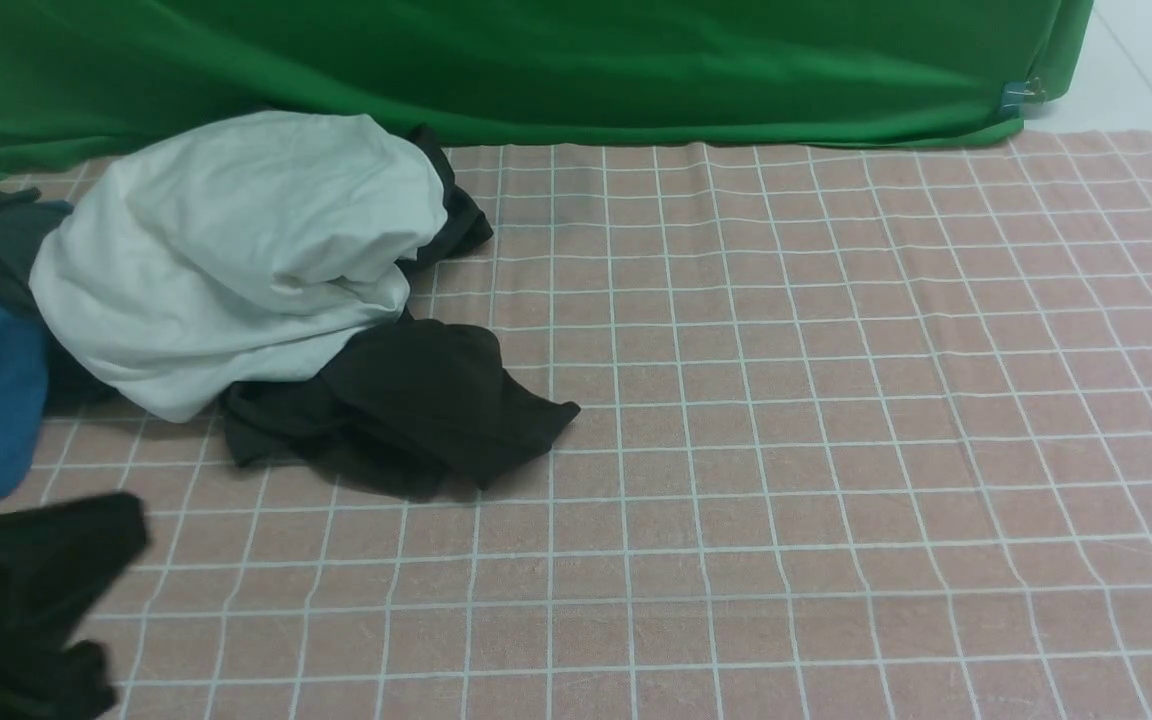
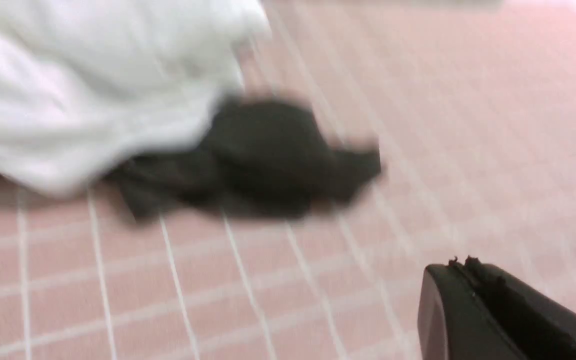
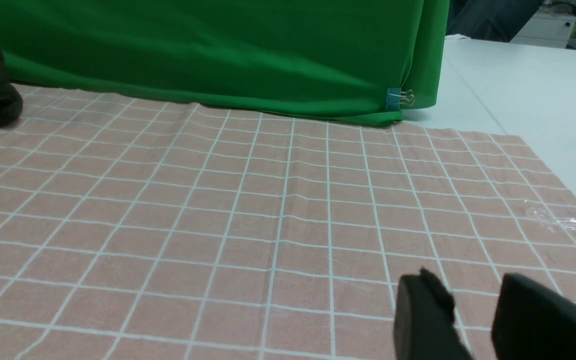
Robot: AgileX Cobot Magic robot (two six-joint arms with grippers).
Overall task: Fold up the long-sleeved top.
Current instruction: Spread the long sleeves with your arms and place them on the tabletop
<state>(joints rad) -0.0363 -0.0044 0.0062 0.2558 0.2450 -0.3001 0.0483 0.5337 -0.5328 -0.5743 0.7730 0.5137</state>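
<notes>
Long-sleeved top [image 1: 416, 400] mostly hidden under white garment [image 1: 236, 250]; left tool [image 2: 460, 266] closed, seemingly empty; right tool [image 3: 468, 290] narrowly parted.

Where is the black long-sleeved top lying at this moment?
In the front view the long-sleeved top lies crumpled on the left side of the checked tablecloth, partly under the white garment.

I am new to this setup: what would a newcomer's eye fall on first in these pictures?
The heaped white garment at the back left of the pink checked tablecloth stands out first, with a crumpled black garment sticking out from under it. A bright green cloth drapes along the far edge.
</notes>
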